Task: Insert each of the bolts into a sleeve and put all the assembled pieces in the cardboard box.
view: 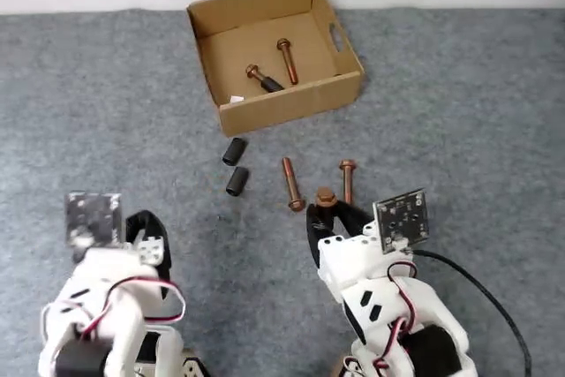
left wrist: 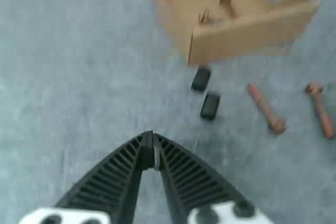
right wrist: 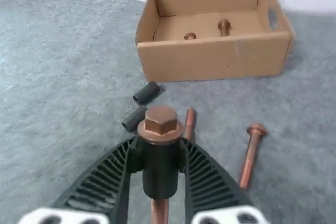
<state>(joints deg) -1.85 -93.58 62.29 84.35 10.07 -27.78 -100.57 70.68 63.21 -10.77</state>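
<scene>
My right gripper (right wrist: 157,156) is shut on an assembled bolt and sleeve (right wrist: 159,150), the copper hex head (view: 325,197) up and the black sleeve between the fingers. It hangs over the carpet, short of the cardboard box (view: 287,105). Inside the box lie a bolt in a sleeve (view: 263,79) and another bolt (view: 288,61). Two loose black sleeves (view: 234,151) (view: 237,181) and two loose bolts (view: 291,184) (view: 347,179) lie on the carpet between box and arms. My left gripper (left wrist: 149,148) is shut and empty, low at the near left.
Grey carpet (view: 459,112) covers the table, with open room left and right of the box. A black cable (view: 490,293) trails from the right arm. The box has a hand slot (view: 336,37) in its right wall.
</scene>
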